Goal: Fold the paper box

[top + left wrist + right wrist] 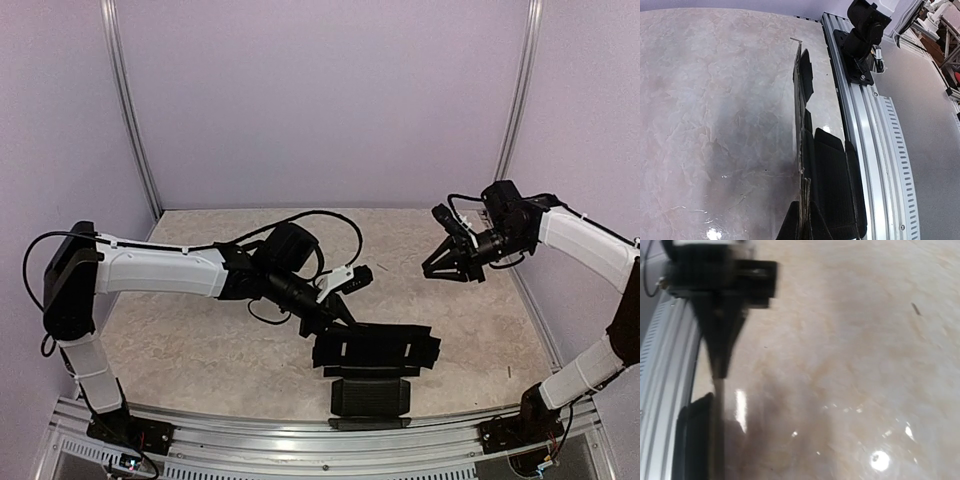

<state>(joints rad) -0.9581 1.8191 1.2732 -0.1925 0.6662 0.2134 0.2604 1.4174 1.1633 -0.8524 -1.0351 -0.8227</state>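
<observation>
**A:** Where is the box?

**B:** The box (380, 350) is at the near middle of the table (190, 340). It's a flat black sheet, only partly folded. One long panel with tabs and slots is raised on edge. A broad flap lies flat below it, up against the rail (250, 432).

**A:** And the left pincer?

**B:** The left pincer (338, 325) is pressed together on the left end of the raised panel. In the left wrist view the card runs edge-on straight out from between the fingers, so it is pinched thin.

**A:** Is anything else touching the box?

**B:** Nothing that I can see. Only the table is under the flap.

**A:** And the right pincer?

**B:** The right pincer (452, 272) hangs in the air over the far right of the table, well apart from the box. Its fingers look a little spread, with nothing between them. Its own wrist view is blurred and doesn't show the fingers. It shows only the left pincer and the box edge in the distance.
</observation>
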